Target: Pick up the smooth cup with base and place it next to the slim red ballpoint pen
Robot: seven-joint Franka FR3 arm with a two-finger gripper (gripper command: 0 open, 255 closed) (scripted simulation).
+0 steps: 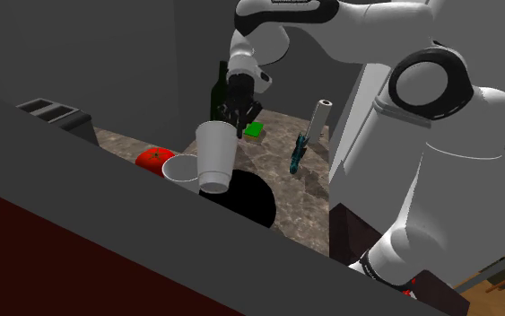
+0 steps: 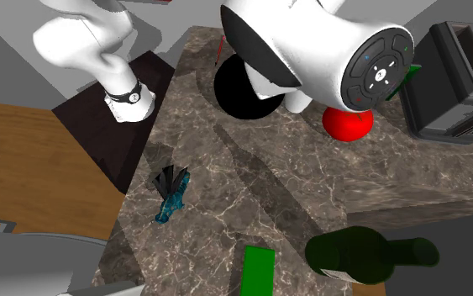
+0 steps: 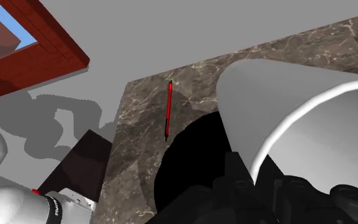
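1. Orientation: white cup hung from the gripper, long axis close to vertical in the shoulder view, wide mouth up at the fingers, narrower closed end down.
2. Location: raised over the marble-patterned countertop, lower end above the far left edge of a black disc in the shoulder view and just beside a white round-rimmed vessel.
3. Gripper state: clamped on the cup's upper wall at the rim; in the wrist view, rim running down between the black fingers.
4. Added by the wrist view: slim red pen, flat on the countertop just beside the disc's far edge and close to the counter's edge, long axis running away from the gripper, apart from the cup.
5. Added by the second exterior view, looking down on the counter: toaster, red round object, dark green bottle, green block, teal-and-black item.
6. Appearance: plain white, smooth-walled, tapering evenly from mouth to base, with a thin pale rim.
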